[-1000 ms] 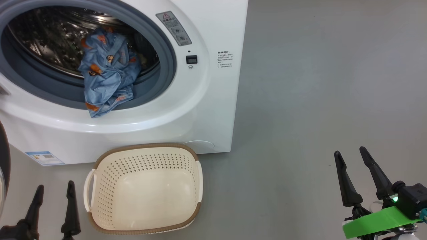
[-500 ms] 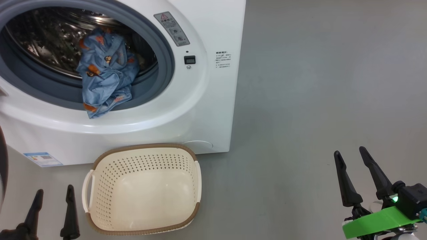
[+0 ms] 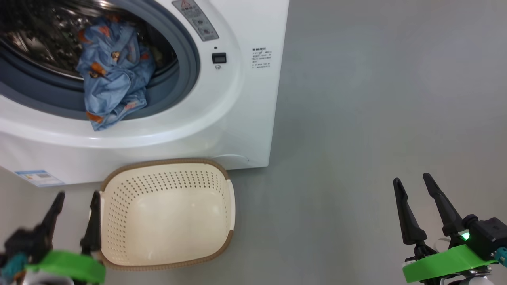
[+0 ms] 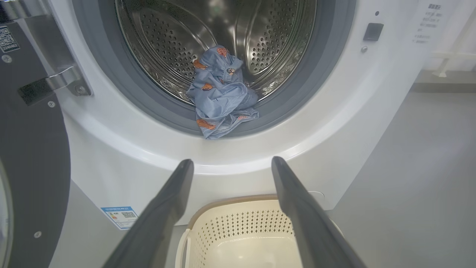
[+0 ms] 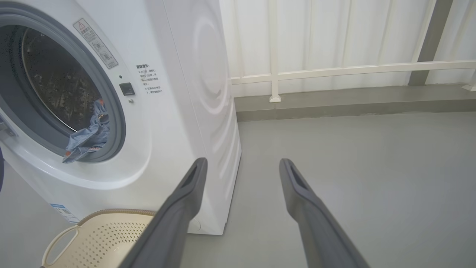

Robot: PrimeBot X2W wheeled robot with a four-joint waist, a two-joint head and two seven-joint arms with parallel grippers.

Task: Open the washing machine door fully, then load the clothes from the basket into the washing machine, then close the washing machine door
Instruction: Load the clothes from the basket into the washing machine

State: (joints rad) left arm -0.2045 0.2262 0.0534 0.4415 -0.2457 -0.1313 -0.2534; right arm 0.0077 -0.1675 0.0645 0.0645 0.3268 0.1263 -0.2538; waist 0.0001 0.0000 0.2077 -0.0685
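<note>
Clothes (image 3: 113, 75) lay bunched in the mouth of the washing machine (image 3: 237, 111) at eleven o'clock in the head view, the basket (image 3: 166, 163) stood before it at seven, and the left gripper (image 3: 77, 196) at eight and right gripper (image 3: 412, 180) at four both stood with jaws parted.

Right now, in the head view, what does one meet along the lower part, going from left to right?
The left end effector, open → the basket, empty → bare grey floor → the right end effector, open.
</note>
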